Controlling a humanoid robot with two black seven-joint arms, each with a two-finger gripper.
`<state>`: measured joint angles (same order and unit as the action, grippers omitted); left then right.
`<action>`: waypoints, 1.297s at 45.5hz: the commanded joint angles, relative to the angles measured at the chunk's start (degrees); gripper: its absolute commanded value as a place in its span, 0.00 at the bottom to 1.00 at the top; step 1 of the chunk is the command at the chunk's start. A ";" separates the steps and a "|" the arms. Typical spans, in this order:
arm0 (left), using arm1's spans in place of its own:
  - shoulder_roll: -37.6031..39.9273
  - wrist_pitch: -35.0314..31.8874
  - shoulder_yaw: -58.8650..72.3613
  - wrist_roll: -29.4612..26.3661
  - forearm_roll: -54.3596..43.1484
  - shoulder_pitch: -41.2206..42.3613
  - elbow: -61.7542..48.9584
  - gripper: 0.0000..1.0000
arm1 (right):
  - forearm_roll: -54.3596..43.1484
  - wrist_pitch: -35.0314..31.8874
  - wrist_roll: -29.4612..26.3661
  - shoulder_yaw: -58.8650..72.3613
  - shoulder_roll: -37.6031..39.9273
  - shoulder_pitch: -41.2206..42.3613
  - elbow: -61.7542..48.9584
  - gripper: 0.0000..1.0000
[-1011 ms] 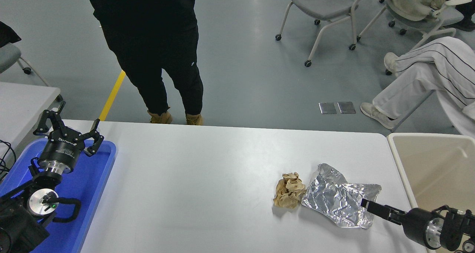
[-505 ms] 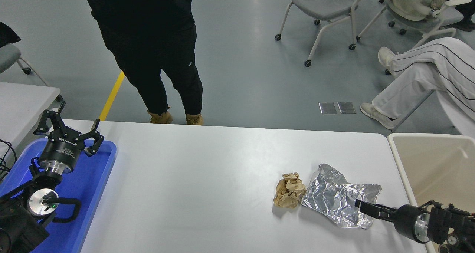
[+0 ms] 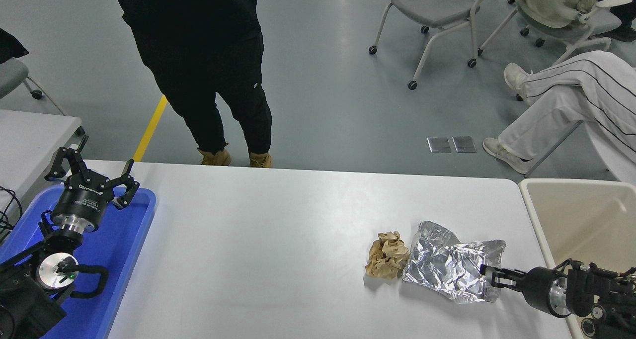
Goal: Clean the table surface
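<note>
The white table surface (image 3: 278,239) carries a crumpled brown paper ball (image 3: 386,255) and, touching its right side, a wrinkled sheet of silver foil (image 3: 447,264). My right gripper (image 3: 489,276) reaches in low from the right edge. Its fingers are closed on the foil's right edge, which stands slightly raised. My left gripper (image 3: 94,169) is parked at the lower left, open, above a blue tray (image 3: 124,239).
A beige bin (image 3: 581,219) stands just off the table's right end. A person in black (image 3: 208,55) stands at the far edge, and a seated person's legs (image 3: 561,105) are at the upper right. A smaller white table (image 3: 30,135) is at the left.
My right gripper came down to the table and closed on the foil's right edge. The foil shifted a little left and its right side lifted. The left arm stayed still.
</note>
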<state>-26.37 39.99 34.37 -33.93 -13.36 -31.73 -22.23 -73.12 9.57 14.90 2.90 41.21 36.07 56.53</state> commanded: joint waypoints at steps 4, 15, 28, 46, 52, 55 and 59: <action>0.00 0.00 0.00 0.00 0.00 0.00 0.08 1.00 | 0.08 -0.34 -0.14 0.44 1.42 0.49 0.33 0.00; 0.00 0.00 0.00 0.00 0.00 0.00 -0.01 1.00 | 0.43 -1.75 0.12 0.35 5.02 1.81 1.30 0.00; 0.00 0.00 0.00 0.00 0.00 0.00 -0.01 1.00 | 0.34 -4.20 0.12 0.26 15.91 5.06 12.10 0.00; 0.00 0.09 0.00 0.00 0.00 0.00 -0.01 1.00 | 0.17 -21.07 0.30 -0.62 36.92 21.49 27.75 0.00; 0.00 0.09 0.00 0.00 0.00 0.00 -0.01 1.00 | 0.17 -28.37 0.30 -0.70 40.17 27.82 27.93 0.00; 0.00 0.00 0.00 0.00 0.00 0.00 -0.01 1.00 | 0.26 -31.44 0.30 -0.70 41.67 30.81 28.11 0.00; 0.00 0.09 0.00 0.00 0.00 -0.09 -0.01 1.00 | 0.26 -36.01 0.30 -0.79 43.60 35.37 28.55 0.00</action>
<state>-26.37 40.04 34.36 -33.92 -13.36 -31.75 -22.23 -72.95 -14.64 15.19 2.34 77.82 60.03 82.37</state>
